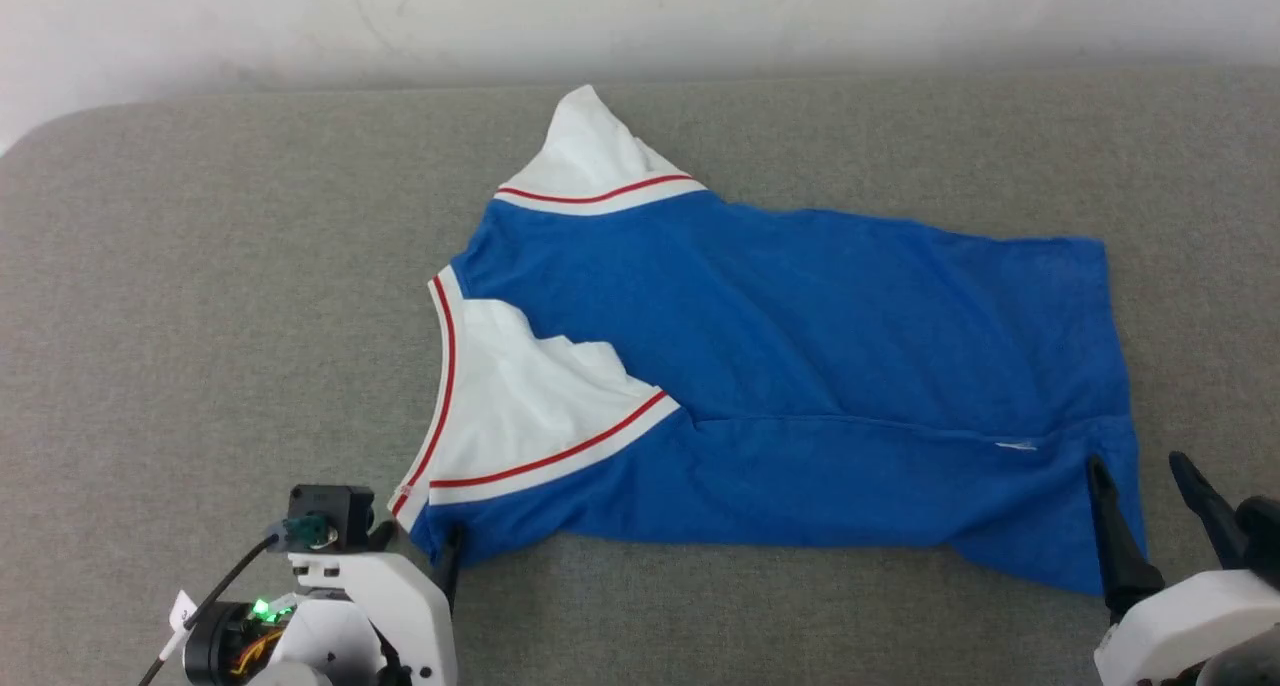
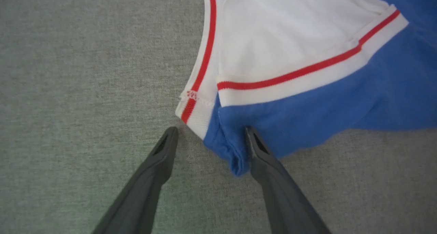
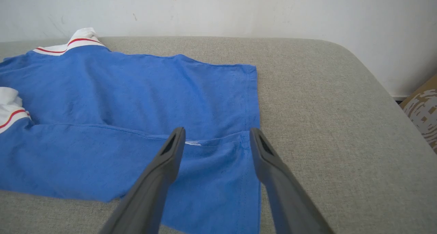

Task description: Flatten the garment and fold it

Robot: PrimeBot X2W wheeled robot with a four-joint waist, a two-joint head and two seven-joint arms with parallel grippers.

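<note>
Where the royal-blue jersey T-shirt with white short sleeves and red-and-white striped trim [image 1: 800,366] lies: spread on the grey woven padded surface [image 1: 200,316], ahead of the left gripper [image 2: 210,131] and the right gripper [image 3: 216,131], reaching from one to the other.
Long axis: it runs sideways across both grippers. The neck and sleeve end is at the left gripper, and the straight blue hem [image 3: 252,101] is at the right gripper.
Left gripper: fingers apart, nothing held. The near blue corner below the white sleeve [image 2: 290,46] sits between the two fingers, and the finger on the side of the other gripper lies over the blue cloth.
Right gripper: fingers apart, nothing held. The near hem corner is under and just ahead of it, with one finger over the blue cloth and the other past the hem, over the grey surface.
Contact: I cannot tell whether either gripper touches the cloth.
Nearer arm: neither, I judge; each stands at its own corner of the near edge.
Cloth: mostly flat, with a long fold line ahead of the right fingers.
Coming move, as I judge: both close on their corners together and carry the near edge away from them, keeping the axis straight.
</note>
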